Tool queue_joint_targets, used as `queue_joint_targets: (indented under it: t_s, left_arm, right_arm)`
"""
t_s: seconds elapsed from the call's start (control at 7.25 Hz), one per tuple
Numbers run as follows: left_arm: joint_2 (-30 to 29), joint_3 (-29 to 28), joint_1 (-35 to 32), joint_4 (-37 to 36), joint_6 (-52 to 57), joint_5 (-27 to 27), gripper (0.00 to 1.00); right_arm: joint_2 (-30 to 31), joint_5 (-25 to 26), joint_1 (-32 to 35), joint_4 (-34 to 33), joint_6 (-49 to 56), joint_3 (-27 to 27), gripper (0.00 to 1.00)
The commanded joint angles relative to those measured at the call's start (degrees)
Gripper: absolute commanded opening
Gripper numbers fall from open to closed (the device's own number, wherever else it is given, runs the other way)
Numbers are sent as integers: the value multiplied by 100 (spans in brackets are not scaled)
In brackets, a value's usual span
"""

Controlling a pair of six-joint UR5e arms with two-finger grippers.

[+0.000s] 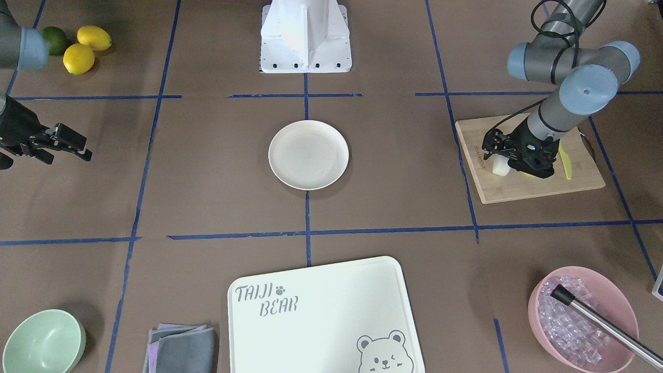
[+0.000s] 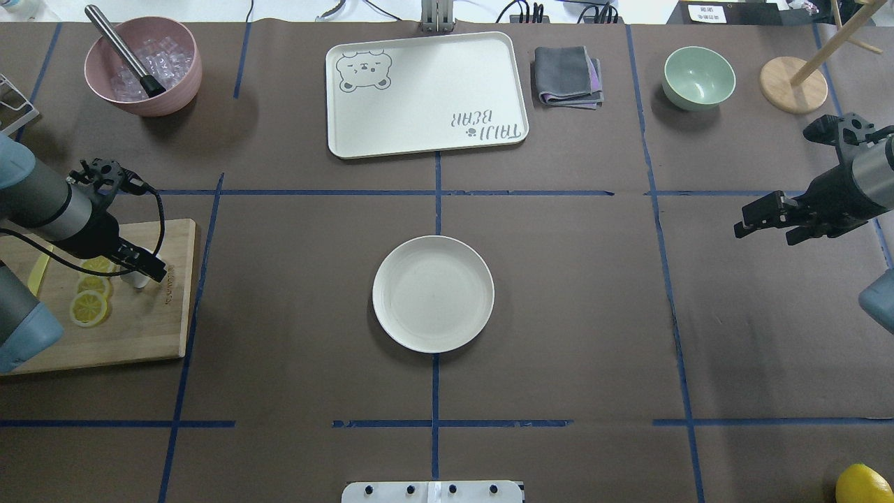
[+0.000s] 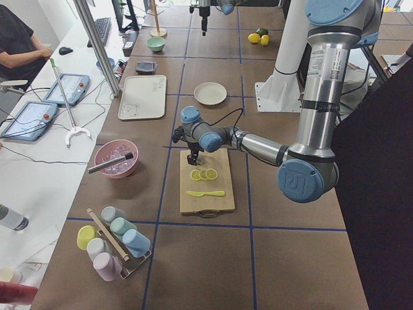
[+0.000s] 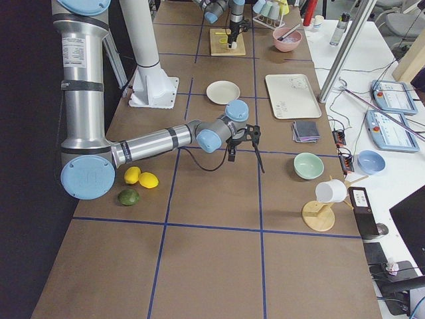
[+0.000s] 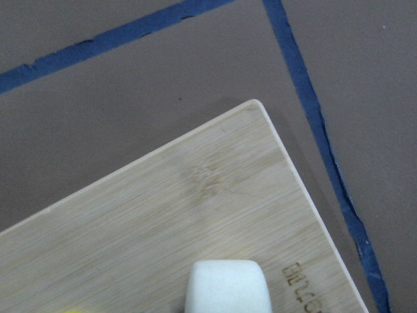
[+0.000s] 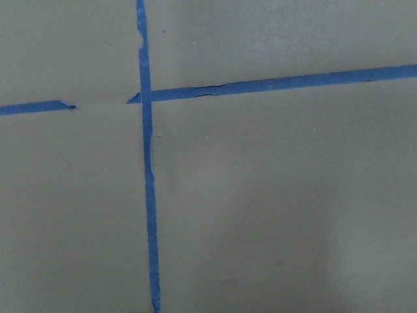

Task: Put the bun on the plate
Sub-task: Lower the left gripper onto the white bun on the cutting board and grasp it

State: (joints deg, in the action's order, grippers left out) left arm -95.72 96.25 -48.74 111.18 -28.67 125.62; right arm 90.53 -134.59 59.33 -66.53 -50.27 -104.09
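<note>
The bun (image 1: 499,166) is a small white block standing on the wooden cutting board (image 1: 523,189), next to the lemon slices (image 2: 89,306). My left gripper (image 1: 498,156) is lowered right over it, and its black body hides most of the bun (image 2: 137,280). The left wrist view shows only the bun's top (image 5: 228,287) at the bottom edge and no fingers, so I cannot tell how the jaws stand. The cream-white plate (image 2: 385,279) lies empty at the table's middle. My right gripper (image 2: 742,228) hovers far off with its fingers wide apart, holding nothing.
A bear-printed tray (image 2: 426,140), a folded grey cloth (image 2: 567,75) and a green bowl (image 2: 698,77) lie along the far side. A pink bowl of ice (image 2: 143,66) holds a metal rod. A yellow knife (image 1: 565,161) lies on the board. Lemons and a lime (image 1: 77,44) sit near the right arm.
</note>
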Motion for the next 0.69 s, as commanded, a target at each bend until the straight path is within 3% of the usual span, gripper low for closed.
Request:
queue_joint_targets:
  t_s: [0.0, 0.14, 0.28, 0.41, 0.55]
  left_arm:
    - [9, -1, 13, 0, 27, -3, 49]
    - [9, 25, 13, 0, 10, 6, 38]
    - [9, 104, 13, 0, -25, 6, 33]
    - [-34, 104, 5, 0, -16, 6, 31]
    - [-70, 548, 13, -52, -77, 41, 31]
  right_arm:
    - [-9, -6, 0, 0, 0, 3, 100]
    - [-1, -6, 0, 0, 0, 12, 100]
    - [8, -6, 0, 9, 0, 3, 100]
    - [8, -6, 0, 9, 0, 3, 100]
    - [17, -6, 0, 9, 0, 12, 100]
